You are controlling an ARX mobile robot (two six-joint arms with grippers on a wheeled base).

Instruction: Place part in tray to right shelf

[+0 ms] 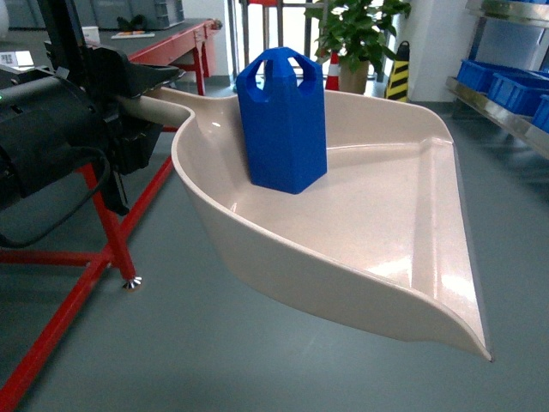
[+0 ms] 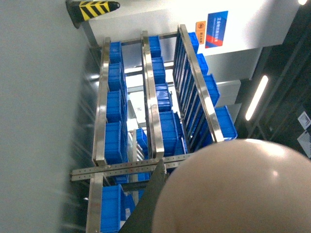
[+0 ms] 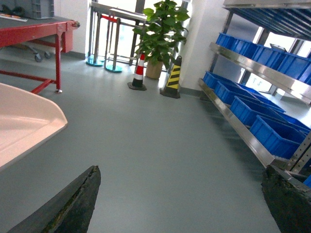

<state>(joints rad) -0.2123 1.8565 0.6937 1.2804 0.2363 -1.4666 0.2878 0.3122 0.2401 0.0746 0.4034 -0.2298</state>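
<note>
The blue part [image 1: 283,120] stands upright at the back of the beige tray [image 1: 386,232], which hangs in the air above the grey floor. My left gripper [image 1: 141,103] is shut on the tray's handle at the left. From the left wrist I see the tray's rounded underside [image 2: 233,189] beside one dark finger [image 2: 146,204], with the right shelf [image 2: 146,102] beyond. The right shelf [image 1: 502,112] stands at the far right, apart from the tray. My right gripper [image 3: 180,170] is open and holds nothing; the tray's edge [image 3: 29,126] lies to its left and the right shelf [image 3: 243,131] to its right.
Blue crates [image 3: 272,131] fill the shelf levels [image 1: 515,90]. A red-framed table [image 1: 103,223] stands close on the left. A potted plant [image 3: 158,34], a striped cone [image 3: 139,73] and a black-yellow post [image 3: 172,77] stand by the far wall.
</note>
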